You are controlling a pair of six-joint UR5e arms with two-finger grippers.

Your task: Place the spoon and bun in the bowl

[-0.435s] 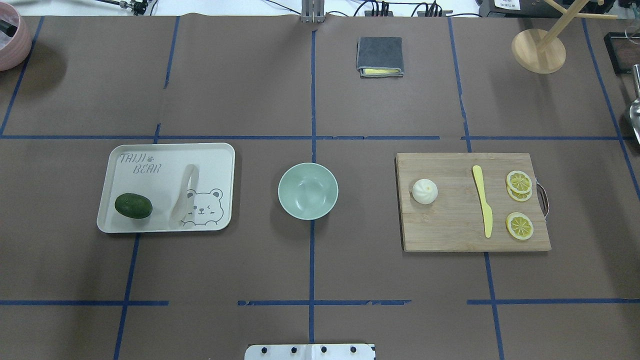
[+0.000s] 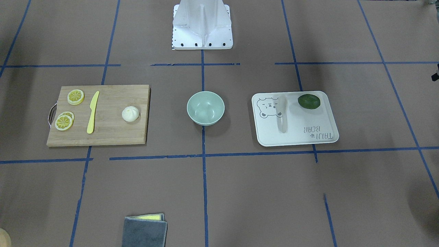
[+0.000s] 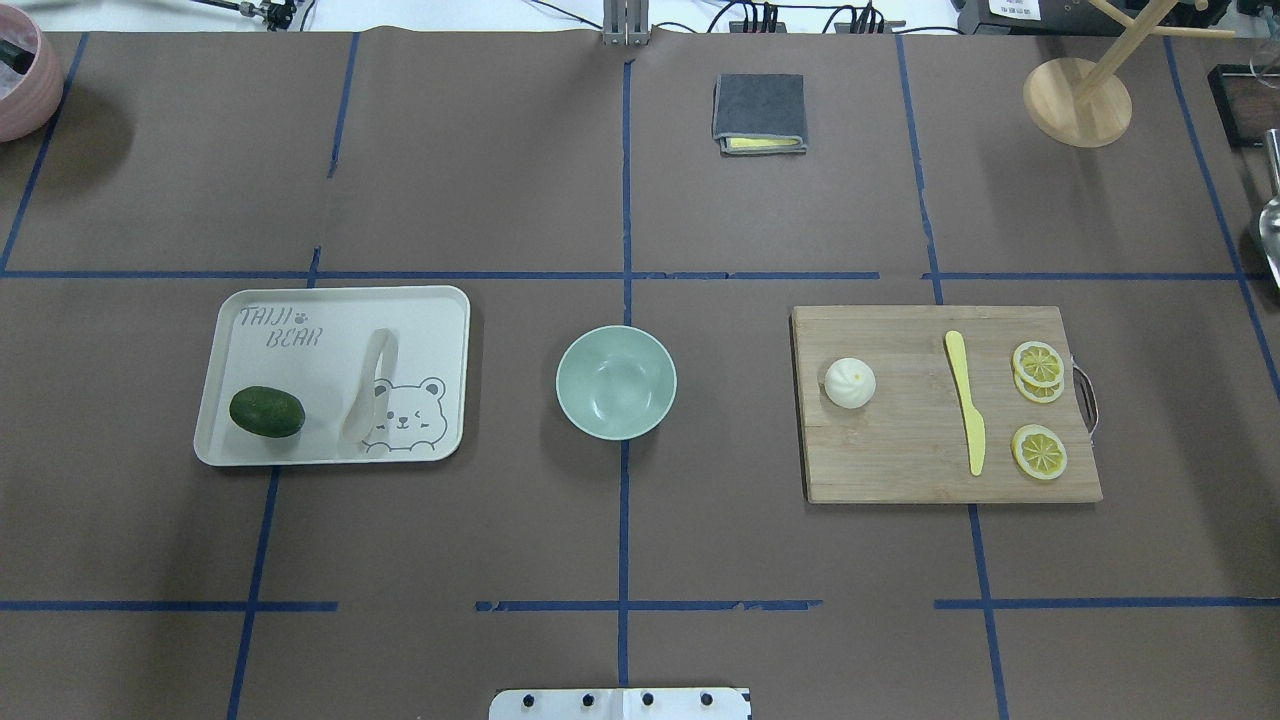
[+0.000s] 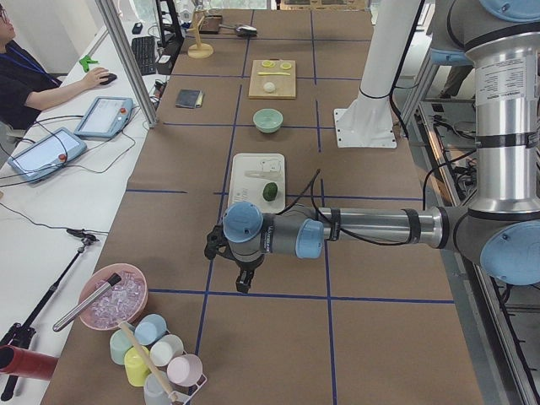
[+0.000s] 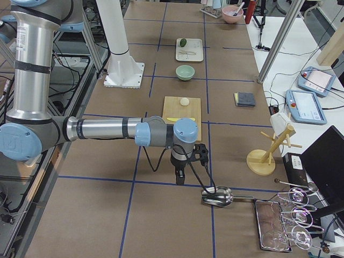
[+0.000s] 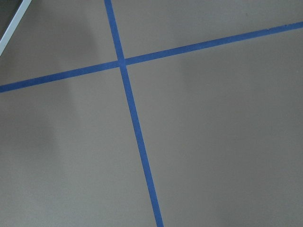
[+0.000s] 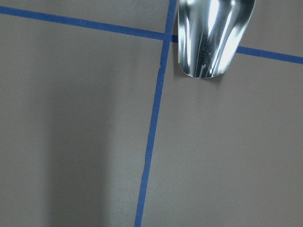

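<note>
Tray (image 3: 420, 330) holds spoon (image 3: 368, 385) and avocado (image 3: 267, 412); bun (image 3: 849, 383) lies on board (image 3: 910, 460) near bowl (image 3: 616, 382).

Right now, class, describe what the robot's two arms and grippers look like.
Both the left arm and right arm are silver tubes with pale blue joint caps. The left gripper and right gripper are small and black, with black cables looping nearby.

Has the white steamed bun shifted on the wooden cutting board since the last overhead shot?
No. The white steamed bun sits at the same spot near the left end of the wooden cutting board, equally far from the yellow plastic knife.
</note>
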